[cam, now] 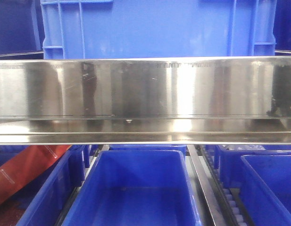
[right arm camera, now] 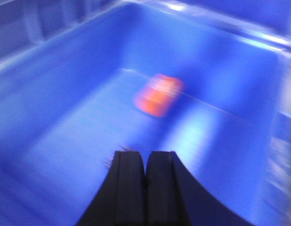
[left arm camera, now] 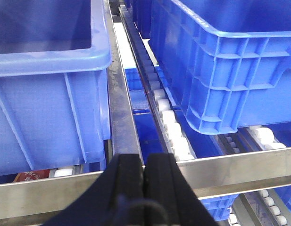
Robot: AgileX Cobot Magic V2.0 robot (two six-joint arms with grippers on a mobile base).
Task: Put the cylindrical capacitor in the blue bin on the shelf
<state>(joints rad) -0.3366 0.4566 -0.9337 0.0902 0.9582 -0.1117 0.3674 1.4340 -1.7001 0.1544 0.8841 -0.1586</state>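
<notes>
The shiny brushed stainless-steel shelf (cam: 145, 101) fills most of my front view, its broad reflective front rail crossing the whole frame, with one large blue plastic crate (cam: 154, 28) standing on the tier above it and a row of open blue plastic bins on the tier below. The middle one of that lower row, a deep rectangular blue bin (cam: 140, 188), looks bare inside from the front, though only part of its floor shows there.

My left wrist view looks along the rack's white roller track (left arm camera: 171, 125) between two ribbed blue crates, over a steel cross rail (left arm camera: 239, 172). My left gripper (left arm camera: 144, 176) hangs just short of that rail with its black pads pressed together and nothing between them.

My right gripper (right arm camera: 145, 181) is inside a blue bin (right arm camera: 65, 117), pads closed against each other and empty. Ahead of it, lying on the bin floor well clear of my fingertips, is a small orange-red cylindrical capacitor (right arm camera: 158, 94); the picture is blurred, so I cannot read its markings or tell exactly how it lies.

I judge the placing itself done: the capacitor rests in the bin and I hold nothing. What is left, as far as I can see, is lifting my right arm out past the bin walls and shelf rail.
</notes>
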